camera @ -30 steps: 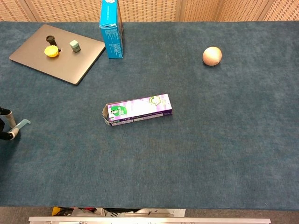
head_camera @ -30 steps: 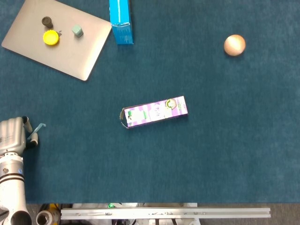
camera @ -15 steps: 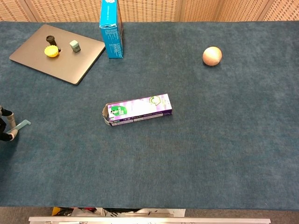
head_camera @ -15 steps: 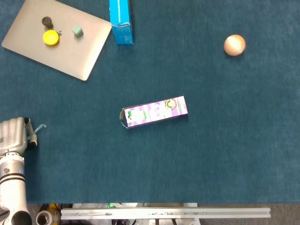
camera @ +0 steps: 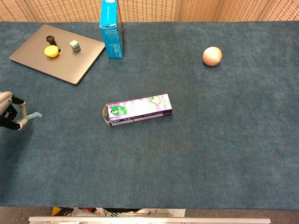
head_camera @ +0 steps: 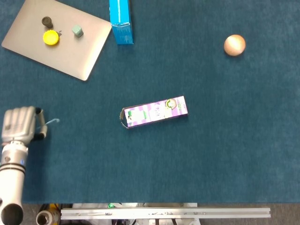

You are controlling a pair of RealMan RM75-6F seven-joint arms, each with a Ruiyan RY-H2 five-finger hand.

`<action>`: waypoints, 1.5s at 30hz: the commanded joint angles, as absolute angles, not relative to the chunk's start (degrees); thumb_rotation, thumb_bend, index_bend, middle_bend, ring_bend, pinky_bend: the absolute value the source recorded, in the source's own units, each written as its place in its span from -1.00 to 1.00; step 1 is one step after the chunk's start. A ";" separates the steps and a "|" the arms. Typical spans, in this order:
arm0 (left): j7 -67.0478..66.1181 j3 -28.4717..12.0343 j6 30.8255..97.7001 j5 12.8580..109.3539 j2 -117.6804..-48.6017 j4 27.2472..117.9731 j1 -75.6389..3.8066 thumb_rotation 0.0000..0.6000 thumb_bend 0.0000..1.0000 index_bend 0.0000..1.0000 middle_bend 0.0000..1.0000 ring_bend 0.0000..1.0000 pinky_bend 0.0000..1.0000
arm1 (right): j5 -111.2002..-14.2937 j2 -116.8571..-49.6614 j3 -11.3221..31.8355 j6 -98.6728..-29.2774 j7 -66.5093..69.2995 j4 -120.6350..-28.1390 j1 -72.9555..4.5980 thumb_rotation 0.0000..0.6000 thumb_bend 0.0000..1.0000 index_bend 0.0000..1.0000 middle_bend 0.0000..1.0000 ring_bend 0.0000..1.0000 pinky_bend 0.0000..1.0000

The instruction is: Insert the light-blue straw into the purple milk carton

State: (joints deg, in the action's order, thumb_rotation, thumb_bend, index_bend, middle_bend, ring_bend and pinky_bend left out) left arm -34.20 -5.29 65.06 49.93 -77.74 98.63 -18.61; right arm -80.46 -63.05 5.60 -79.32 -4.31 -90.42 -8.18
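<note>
The purple milk carton (head_camera: 154, 111) (camera: 137, 109) lies on its side mid-table, its open end facing left. My left hand (head_camera: 19, 125) (camera: 8, 115) is at the far left edge, well left of the carton. It pinches the light-blue straw (head_camera: 50, 123) (camera: 32, 115), whose short tip sticks out to the right toward the carton. My right hand is not visible in either view.
A grey laptop (head_camera: 70, 51) (camera: 70, 65) at the back left carries a yellow cap (head_camera: 51, 37), a dark knob (head_camera: 47, 21) and a small green block (head_camera: 77, 31). A blue box (head_camera: 120, 21) (camera: 110, 28) stands beside it. A tan ball (head_camera: 234, 45) (camera: 212, 55) sits back right.
My left hand has moved up and to the right with the straw, bringing it closer to the carton. The carton has not moved.
</note>
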 commanded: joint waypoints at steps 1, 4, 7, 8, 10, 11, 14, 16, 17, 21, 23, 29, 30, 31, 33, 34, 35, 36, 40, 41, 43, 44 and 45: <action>-34.71 -6.73 61.57 50.36 -74.30 102.56 -21.99 0.79 -0.23 0.13 0.77 0.93 1.00 | -80.49 -63.16 5.55 -79.23 -4.33 -90.47 -8.22 0.71 -0.08 -0.52 -0.29 -0.51 -0.29; -35.53 -7.70 59.03 49.88 -72.27 105.71 -24.86 0.79 -0.23 0.13 0.77 0.93 1.00 | -80.64 -63.21 5.55 -79.22 -4.48 -90.55 -8.32 0.71 -0.08 -0.52 -0.29 -0.51 -0.29; -36.95 -8.26 56.66 48.63 -71.05 108.35 -27.94 0.80 -0.23 0.13 0.76 0.93 1.00 | -80.94 -63.16 5.64 -79.33 -4.57 -90.72 -8.49 0.71 -0.08 -0.52 -0.29 -0.51 -0.29; -37.49 -8.31 56.02 48.08 -70.73 109.18 -28.86 0.79 -0.23 0.13 0.76 0.93 1.00 | -81.02 -63.14 5.66 -79.37 -4.57 -90.77 -8.52 0.71 -0.08 -0.52 -0.29 -0.51 -0.29; -38.76 -8.23 54.33 46.41 -70.42 110.63 -31.17 0.78 -0.23 0.13 0.76 0.93 1.00 | -81.13 -63.08 5.69 -79.41 -4.54 -90.85 -8.58 0.71 -0.08 -0.52 -0.29 -0.51 -0.29; -39.51 -8.07 53.44 45.31 -70.29 111.45 -32.49 0.78 -0.23 0.13 0.76 0.93 1.00 | -81.14 -63.04 5.67 -79.36 -4.53 -90.89 -8.60 0.71 -0.08 -0.52 -0.29 -0.51 -0.29; -40.88 -7.64 51.13 41.69 -70.43 112.93 -35.96 0.77 -0.23 0.13 0.76 0.93 1.00 | -81.15 -63.03 5.63 -79.21 -4.49 -90.94 -8.67 0.71 -0.08 -0.52 -0.29 -0.51 -0.29; -41.76 -7.19 49.78 39.36 -70.62 113.59 -38.20 0.76 -0.23 0.13 0.76 0.93 1.00 | -81.24 -63.07 5.60 -79.20 -4.42 -90.95 -8.71 0.70 -0.08 -0.52 -0.29 -0.51 -0.29; -42.34 -6.90 49.31 38.22 -70.77 113.83 -39.36 0.77 -0.23 0.13 0.76 0.93 1.00 | -81.28 -63.10 5.58 -79.19 -4.39 -90.93 -8.72 0.70 -0.08 -0.52 -0.29 -0.51 -0.29; -44.81 -6.02 49.23 33.07 -72.44 114.29 -44.57 0.76 -0.23 0.13 0.76 0.93 1.00 | -81.36 -63.20 5.54 -79.17 -4.37 -90.93 -8.78 0.71 -0.08 -0.52 -0.29 -0.51 -0.29; -45.79 -5.76 49.77 30.50 -73.51 114.37 -47.02 0.75 -0.23 0.13 0.77 0.93 1.00 | -81.43 -63.26 5.49 -79.23 -4.30 -90.89 -8.75 0.70 -0.08 -0.52 -0.29 -0.51 -0.29; -46.81 -5.46 51.37 24.65 -76.70 114.36 -52.56 0.73 -0.23 0.13 0.77 0.93 1.00 | -81.45 -63.36 5.34 -79.38 -4.05 -90.73 -8.57 0.71 -0.08 -0.52 -0.29 -0.51 -0.29; -46.83 -5.45 51.71 23.53 -77.45 114.08 -53.56 0.73 -0.23 0.13 0.77 0.93 1.00 | -81.47 -63.35 5.30 -79.42 -3.97 -90.71 -8.52 0.70 -0.08 -0.52 -0.29 -0.51 -0.29; -46.89 -5.41 51.93 22.63 -78.05 113.72 -54.33 0.71 -0.23 0.13 0.77 0.93 1.00 | -81.47 -63.33 5.28 -79.46 -3.89 -90.68 -8.48 0.70 -0.08 -0.52 -0.29 -0.51 -0.29; -46.93 -5.41 52.34 20.33 -79.36 112.79 -56.08 0.69 -0.23 0.13 0.77 0.93 1.00 | -81.57 -63.29 5.21 -79.58 -3.69 -90.64 -8.38 0.70 -0.08 -0.52 -0.29 -0.51 -0.29; -46.96 -5.41 52.51 19.40 -79.86 112.36 -56.80 0.69 -0.23 0.13 0.77 0.93 1.00 | -81.61 -63.27 5.18 -79.65 -3.63 -90.62 -8.32 0.71 -0.08 -0.52 -0.29 -0.51 -0.29; -46.98 -5.40 52.69 18.50 -80.35 111.87 -57.49 0.69 -0.23 0.13 0.77 0.93 1.00 | -81.65 -63.24 5.14 -79.71 -3.55 -90.59 -8.26 0.71 -0.08 -0.52 -0.29 -0.51 -0.29; -46.94 -5.43 52.96 17.33 -80.99 111.16 -58.33 0.69 -0.23 0.13 0.77 0.93 1.00 | -81.67 -63.19 5.10 -79.82 -3.44 -90.56 -8.16 0.71 -0.08 -0.52 -0.29 -0.51 -0.29; -46.65 -5.51 53.25 13.45 -82.28 109.12 -60.75 0.67 -0.23 0.13 0.77 0.93 1.00 | -81.67 -63.03 4.99 -80.21 -3.10 -90.50 -7.80 0.70 -0.08 -0.52 -0.29 -0.51 -0.29; -46.63 -5.43 53.21 12.70 -82.46 108.70 -61.24 0.67 -0.23 0.13 0.77 0.93 1.00 | -81.67 -62.98 4.96 -80.30 -3.03 -90.49 -7.70 0.70 -0.08 -0.52 -0.29 -0.51 -0.29; -46.78 -5.02 53.10 11.34 -82.88 107.68 -62.29 0.68 -0.23 0.13 0.77 0.93 1.00 | -81.66 -62.88 4.89 -80.47 -2.94 -90.50 -7.51 0.70 -0.08 -0.52 -0.29 -0.51 -0.29; -46.74 -4.85 53.00 10.90 -83.06 107.23 -62.64 0.67 -0.23 0.13 0.77 0.93 1.00 | -81.65 -62.86 4.88 -80.56 -2.90 -90.51 -7.43 0.70 -0.08 -0.52 -0.29 -0.51 -0.29; -46.55 -4.70 52.90 10.36 -83.28 106.69 -63.02 0.68 -0.23 0.13 0.77 0.93 1.00 | -81.63 -62.83 4.87 -80.63 -2.83 -90.52 -7.35 0.70 -0.08 -0.52 -0.29 -0.51 -0.29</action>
State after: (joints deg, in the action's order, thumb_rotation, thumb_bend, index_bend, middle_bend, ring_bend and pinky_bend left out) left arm -46.67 -4.99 53.01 10.97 -82.86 107.29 -62.46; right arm -81.64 -62.84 4.88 -80.62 -2.85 -90.51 -7.36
